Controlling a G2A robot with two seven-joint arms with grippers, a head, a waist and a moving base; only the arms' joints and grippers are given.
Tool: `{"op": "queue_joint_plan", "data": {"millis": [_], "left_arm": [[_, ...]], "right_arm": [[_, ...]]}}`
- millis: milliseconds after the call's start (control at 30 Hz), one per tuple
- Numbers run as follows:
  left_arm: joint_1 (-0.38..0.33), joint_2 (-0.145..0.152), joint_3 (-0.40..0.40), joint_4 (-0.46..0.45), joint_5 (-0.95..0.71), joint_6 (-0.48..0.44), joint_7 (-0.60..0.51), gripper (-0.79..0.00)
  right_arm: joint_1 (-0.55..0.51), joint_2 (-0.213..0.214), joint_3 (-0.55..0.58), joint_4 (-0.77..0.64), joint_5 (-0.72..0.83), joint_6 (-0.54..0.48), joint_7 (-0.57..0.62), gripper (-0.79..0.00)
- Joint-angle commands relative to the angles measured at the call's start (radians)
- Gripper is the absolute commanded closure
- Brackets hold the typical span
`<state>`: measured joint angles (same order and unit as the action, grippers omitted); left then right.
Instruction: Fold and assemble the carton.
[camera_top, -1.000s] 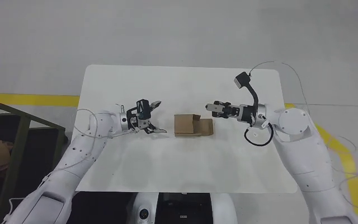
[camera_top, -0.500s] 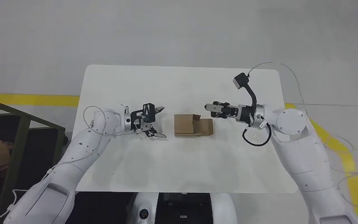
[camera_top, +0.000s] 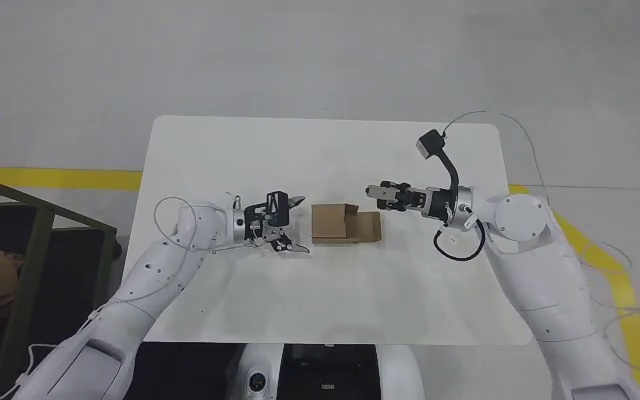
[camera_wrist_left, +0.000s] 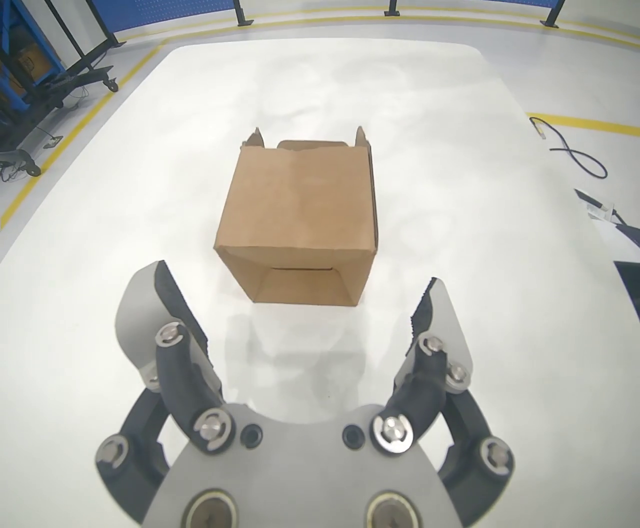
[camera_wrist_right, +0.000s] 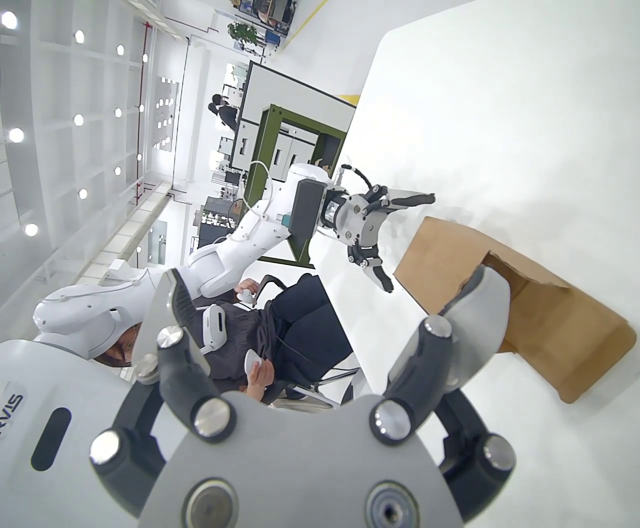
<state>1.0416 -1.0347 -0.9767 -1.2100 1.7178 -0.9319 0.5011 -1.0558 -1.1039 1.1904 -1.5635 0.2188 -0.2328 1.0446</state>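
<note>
Left end effector (camera_top: 298, 225) nearer carton (camera_top: 335, 223), spread wide

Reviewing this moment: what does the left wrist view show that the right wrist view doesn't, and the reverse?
Left wrist view: the closed end of the brown cardboard carton, with a slit low across it, and a black cable beyond the table edge. Right wrist view: the carton's opposite end, open with a loose flap, and the right gripper, jaws open, one finger in front of that opening. Both: the carton lying on the white table and the left gripper, jaws open, apart from the carton.
</note>
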Motion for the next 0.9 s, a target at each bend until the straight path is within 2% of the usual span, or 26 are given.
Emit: {"op": "queue_joint_plan", "data": {"millis": [0, 233, 400, 867], "left_arm": [[0.013, -0.002, -0.004, -0.017, -0.04, 0.005, -0.042, -0.785], [0.017, -0.023, 0.016, -0.041, -0.185, 0.029, -0.18, -0.785], [0.003, -0.036, 0.044, -0.028, -0.224, 0.035, -0.222, -0.785], [-0.046, -0.055, 0.094, 0.053, -0.146, 0.108, -0.133, -0.785]], "right_arm": [[0.0, 0.0, 0.0, 0.0, 0.0, 0.0, 0.0, -0.785], [0.0, 0.0, 0.0, 0.0, 0.0, 0.0, 0.0, -0.785], [0.0, 0.0, 0.0, 0.0, 0.0, 0.0, 0.0, -0.785], [0.0, 0.0, 0.0, 0.0, 0.0, 0.0, 0.0, -0.785]]}}
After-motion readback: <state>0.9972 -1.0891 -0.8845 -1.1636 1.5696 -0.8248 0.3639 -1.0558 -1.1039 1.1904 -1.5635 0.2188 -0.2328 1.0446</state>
